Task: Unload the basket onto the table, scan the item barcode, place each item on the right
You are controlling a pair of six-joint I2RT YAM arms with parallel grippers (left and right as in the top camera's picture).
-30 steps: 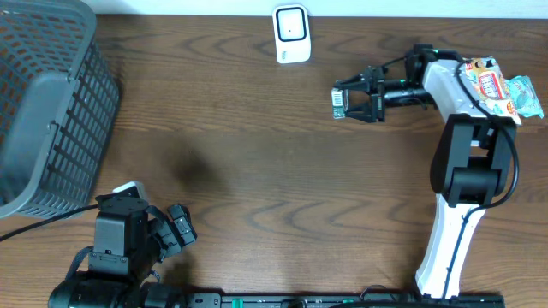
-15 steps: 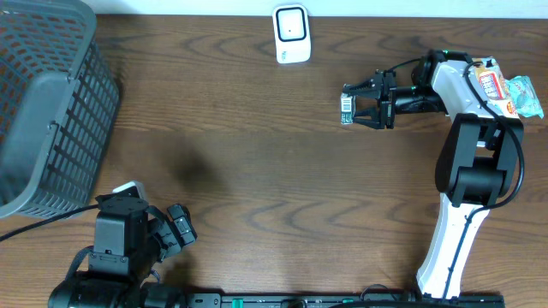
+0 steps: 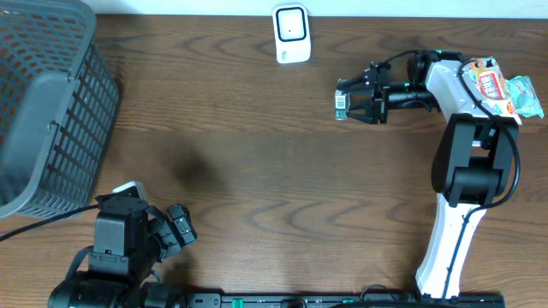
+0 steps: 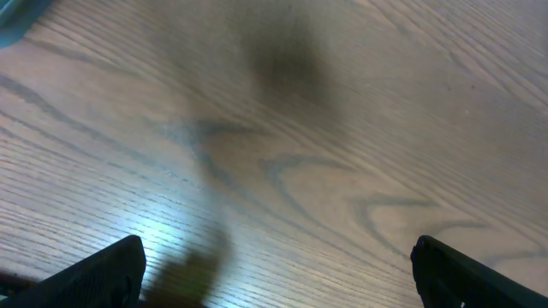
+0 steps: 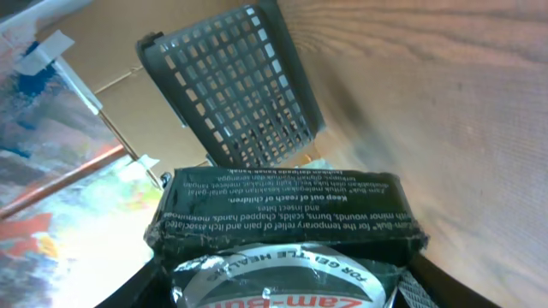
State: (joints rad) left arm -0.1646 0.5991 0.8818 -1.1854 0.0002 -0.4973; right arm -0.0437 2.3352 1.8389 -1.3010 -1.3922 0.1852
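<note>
1. My right gripper (image 3: pixel 353 98) is clamped on the packet (image 3: pixel 340 102), which sits at my fingertips over the table (image 3: pixel 257 154).
2. In my right wrist view the packet (image 5: pixel 287 214) fills the gap between my fingers, small print facing the camera.
3. The scanner (image 3: pixel 291 34) stands at the back edge, to the packet's left and apart from it.
4. My left gripper (image 3: pixel 177 227) rests at the front left with its jaws wide apart, holding nothing, well away from the packet.

Overhead bright, sharp. Left wrist sharp, glare on table (image 4: pixel 168 241). Right wrist: item (image 5: pixel 282 212) sharp, background washed-out.
</note>
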